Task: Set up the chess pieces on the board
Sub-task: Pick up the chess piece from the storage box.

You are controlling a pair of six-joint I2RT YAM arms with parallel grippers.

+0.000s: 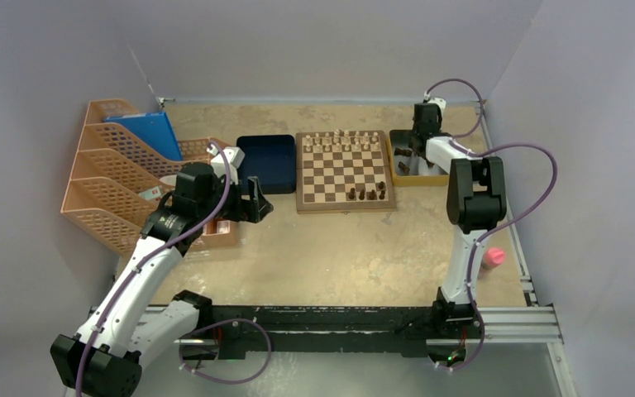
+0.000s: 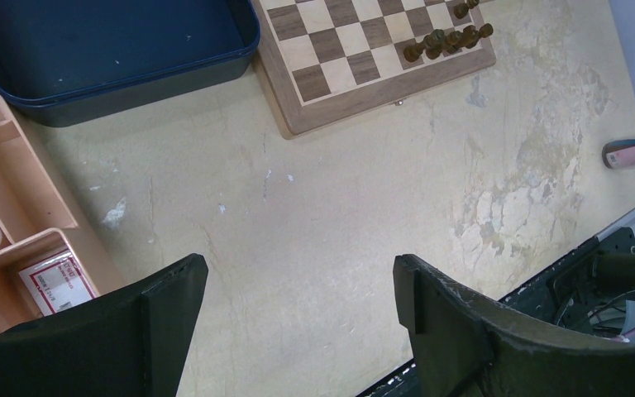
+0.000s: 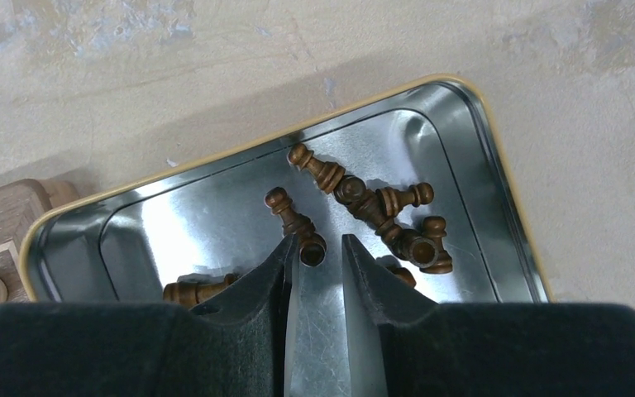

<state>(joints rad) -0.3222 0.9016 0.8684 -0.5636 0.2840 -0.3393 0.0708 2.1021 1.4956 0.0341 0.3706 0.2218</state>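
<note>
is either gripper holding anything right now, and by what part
Left gripper: nothing, jaws wide apart. Right gripper: fingers either side of the base of a dark pawn lying in the metal tray; a firm grip cannot be told.

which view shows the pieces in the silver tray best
Right wrist: the dark pieces lie close up in the silver tray, shapes distinct. Top external shows them as specks; left wrist misses the tray.
</note>
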